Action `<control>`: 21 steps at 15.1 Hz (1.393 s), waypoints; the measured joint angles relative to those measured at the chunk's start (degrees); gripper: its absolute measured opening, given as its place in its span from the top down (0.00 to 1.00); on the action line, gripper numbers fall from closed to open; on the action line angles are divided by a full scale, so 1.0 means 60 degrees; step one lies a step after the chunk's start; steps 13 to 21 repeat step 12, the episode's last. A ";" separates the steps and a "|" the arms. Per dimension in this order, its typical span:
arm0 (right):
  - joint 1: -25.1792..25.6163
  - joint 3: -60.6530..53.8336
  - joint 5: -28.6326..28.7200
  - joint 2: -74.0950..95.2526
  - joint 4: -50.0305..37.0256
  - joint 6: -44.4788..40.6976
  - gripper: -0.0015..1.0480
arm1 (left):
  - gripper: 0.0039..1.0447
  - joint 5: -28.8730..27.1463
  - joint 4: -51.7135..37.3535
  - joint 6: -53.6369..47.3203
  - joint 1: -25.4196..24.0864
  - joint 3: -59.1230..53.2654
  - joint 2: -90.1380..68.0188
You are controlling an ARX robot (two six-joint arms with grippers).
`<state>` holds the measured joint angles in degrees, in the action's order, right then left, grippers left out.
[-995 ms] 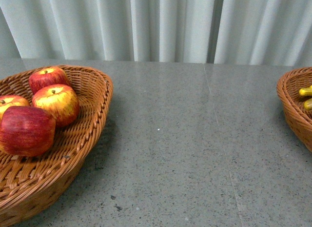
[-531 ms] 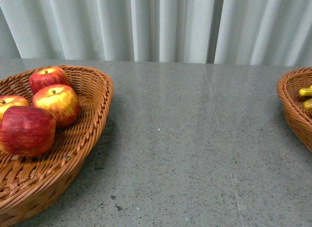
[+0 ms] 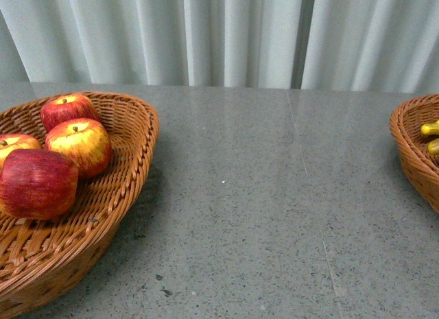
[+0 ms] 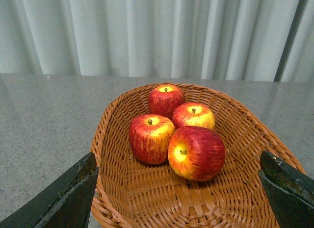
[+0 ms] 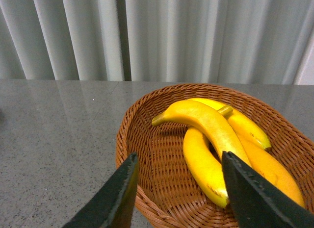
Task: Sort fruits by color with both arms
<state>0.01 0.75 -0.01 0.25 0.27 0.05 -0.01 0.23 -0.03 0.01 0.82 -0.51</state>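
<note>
- On the left of the grey speckled table (image 3: 260,195), a woven wicker basket (image 3: 130,188) holds four red apples streaked with yellow.
- In the front view, the darkest red apple (image 3: 38,184) lies on its side nearest the camera, with a yellower apple (image 3: 80,146) just behind it, a small red apple (image 3: 66,110) at the far side, and a fourth apple (image 3: 15,146) cut off by the frame's left edge.
- The left pincer (image 4: 179,193), seen from its wrist camera, hangs above the near end of that basket with its two dark fingers (image 4: 68,196) spread wide and nothing between them; the apples sit clustered beyond it, touching one another.
- The middle of the table is bare stone, backed by pale pleated curtains (image 3: 226,34).
- At the right edge, a second wicker basket (image 3: 411,151) shows two yellow banana tips (image 3: 431,129).
- The right wrist view shows four bananas (image 5: 216,132) piled in this basket, one lying across the others.
- The right pincer (image 5: 179,189) is parted at a moderate width over the basket's near rim, gripping nothing.
</note>
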 joint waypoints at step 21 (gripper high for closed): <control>0.0000 0.0000 0.0004 0.0000 0.0000 0.0004 0.06 | 0.06 0.0000 0.0000 0.0000 0.0000 0.0000 -0.0004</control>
